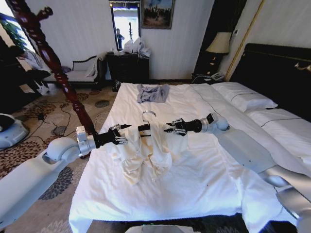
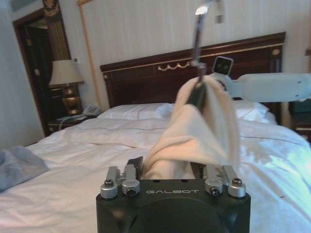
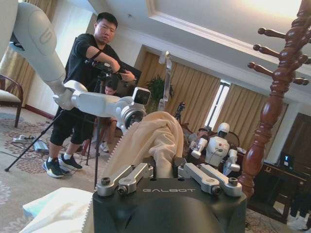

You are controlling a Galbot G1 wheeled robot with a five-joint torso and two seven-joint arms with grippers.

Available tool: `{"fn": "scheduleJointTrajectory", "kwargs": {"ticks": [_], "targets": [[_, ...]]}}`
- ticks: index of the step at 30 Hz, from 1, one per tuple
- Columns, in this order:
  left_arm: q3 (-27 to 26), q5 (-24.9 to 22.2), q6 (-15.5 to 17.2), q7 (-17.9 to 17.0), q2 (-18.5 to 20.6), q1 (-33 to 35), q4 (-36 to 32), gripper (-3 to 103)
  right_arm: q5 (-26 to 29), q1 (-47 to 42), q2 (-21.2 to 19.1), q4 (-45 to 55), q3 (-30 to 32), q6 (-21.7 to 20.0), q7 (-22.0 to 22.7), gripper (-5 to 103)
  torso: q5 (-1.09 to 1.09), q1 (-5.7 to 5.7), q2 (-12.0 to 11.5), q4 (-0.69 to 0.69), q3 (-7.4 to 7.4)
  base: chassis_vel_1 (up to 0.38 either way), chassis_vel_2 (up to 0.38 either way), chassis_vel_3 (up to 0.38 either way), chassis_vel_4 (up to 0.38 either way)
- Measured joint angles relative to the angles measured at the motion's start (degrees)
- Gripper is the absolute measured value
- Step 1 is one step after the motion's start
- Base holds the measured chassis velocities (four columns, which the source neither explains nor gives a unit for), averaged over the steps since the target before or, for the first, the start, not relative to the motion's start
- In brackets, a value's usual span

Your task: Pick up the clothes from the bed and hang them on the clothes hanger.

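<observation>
Cream, wrinkled fabric of the clothes (image 1: 146, 155) hangs draped over the thin black clothes hanger (image 1: 144, 127), held up over the middle of the bed (image 1: 194, 179); the lowest folds hang close to the white duvet, and I cannot tell whether they touch it. One garment is on the one hanger, whose small hook (image 1: 148, 114) stands up at the top. The left gripper (image 1: 121, 134) is still open at one end of the hanger, and the right gripper (image 1: 171, 127) pinches the other end, so the two arms meet from opposite sides. In each wrist view the cream cloth bulges between the gripper's fingers, and the word "GALBOT" is printed on the black gripper body. Farther up the bed lies one small grey-blue folded garment (image 1: 152, 92), well apart from the hanger. Two white pillows (image 1: 243, 97) rest against the dark headboard (image 1: 277, 68). A dark wooden coat stand (image 1: 53, 63) rises beside the bed on the robot's left, and one lamp (image 1: 219, 43) stands near the headboard.
</observation>
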Motion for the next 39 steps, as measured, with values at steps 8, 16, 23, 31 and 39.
{"fn": "scheduleJointTrajectory", "kwargs": {"ticks": [8,16,23,31,39], "targets": [[-0.61,-2.50,0.55,3.02,0.02,0.24,-0.20,26,0.39,0.14,-0.48,0.36,-0.06,1.07,1.94,15,0.00,0.00,0.00,0.00,0.00,0.000,0.000,0.000,0.000],[-1.00,-3.50,0.58,4.59,-0.55,0.67,0.01,18,0.80,0.44,-0.79,0.74,-0.16,1.06,1.93,0,0.00,-0.01,0.00,0.01,0.00,0.000,0.000,0.000,0.000],[-1.75,-3.96,0.67,5.05,-0.82,0.88,0.19,18,0.97,-0.07,-1.72,1.24,-0.08,2.10,4.22,-3,0.00,-0.01,0.00,0.01,0.00,0.000,0.000,0.000,0.000],[-2.80,-3.95,0.69,5.06,-1.28,1.74,0.69,18,2.18,-0.78,-3.45,1.76,0.31,3.15,6.84,22,0.00,-0.01,0.00,0.00,0.00,0.000,0.000,0.000,0.000],[-5.63,-4.16,0.52,4.08,-2.96,1.70,1.93,18,6.80,-2.75,-5.54,1.59,3.34,3.58,14.73,49,-0.01,0.00,0.00,0.01,0.00,0.000,0.000,0.000,0.000]]}}
